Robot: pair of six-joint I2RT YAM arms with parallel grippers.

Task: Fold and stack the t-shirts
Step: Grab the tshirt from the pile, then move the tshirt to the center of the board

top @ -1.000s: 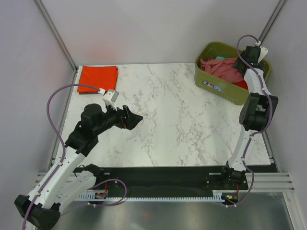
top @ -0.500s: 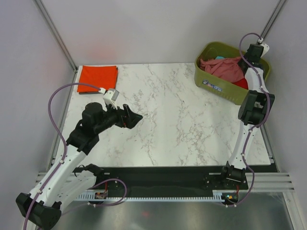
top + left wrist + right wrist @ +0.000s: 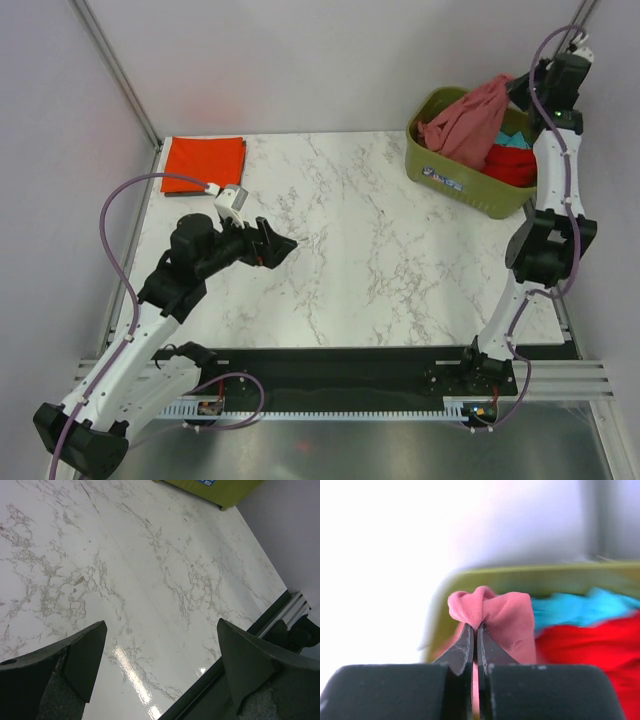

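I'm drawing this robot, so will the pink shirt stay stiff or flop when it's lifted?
Probably floppy: the pink shirt hangs limply from the right gripper down into the bin. Likely light too, since one small pinched fold seems to hold it up.

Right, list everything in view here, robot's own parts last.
Dusty pink cloth t-shirt: one, pink, hanging partly out of the bin.
Bright red crumpled cloth: one, red, inside the bin.
Teal crumpled cloth: one, teal, inside the bin.
Folded orange-red cloth t-shirt: one, orange-red, table's far left corner.
Olive-green plastic bin: one, olive, table's far right corner.
White marbled table: one, white veined grey, under everything.
Left arm: one, white and black, above the table's left side, jaws open, empty.
Right arm: one, white and black, over the bin, jaws shut on the pink t-shirt.
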